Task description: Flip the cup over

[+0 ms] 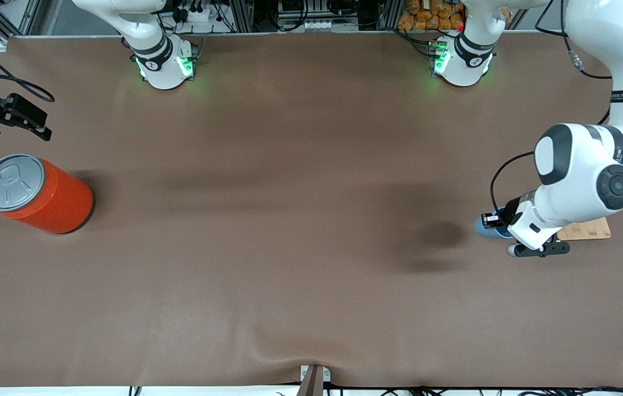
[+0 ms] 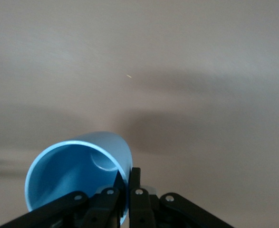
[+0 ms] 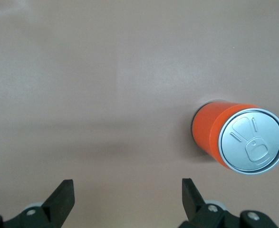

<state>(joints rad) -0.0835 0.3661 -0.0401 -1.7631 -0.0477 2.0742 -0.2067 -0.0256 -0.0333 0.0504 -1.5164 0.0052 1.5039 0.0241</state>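
Note:
The cup is light blue and is held upright in the air, its open mouth turned toward the left wrist camera. My left gripper is shut on its rim wall, with one finger inside the cup and one outside. In the front view only a sliver of the cup shows under the left gripper, over the table at the left arm's end, with a dark shadow beside it. My right gripper waits open over the table at the right arm's end; its fingers hold nothing.
An orange can with a grey pull-tab lid stands at the right arm's end, also seen as the can beside the right gripper. A wooden stand sits by the left arm. The brown table cover has a wrinkle near the front edge.

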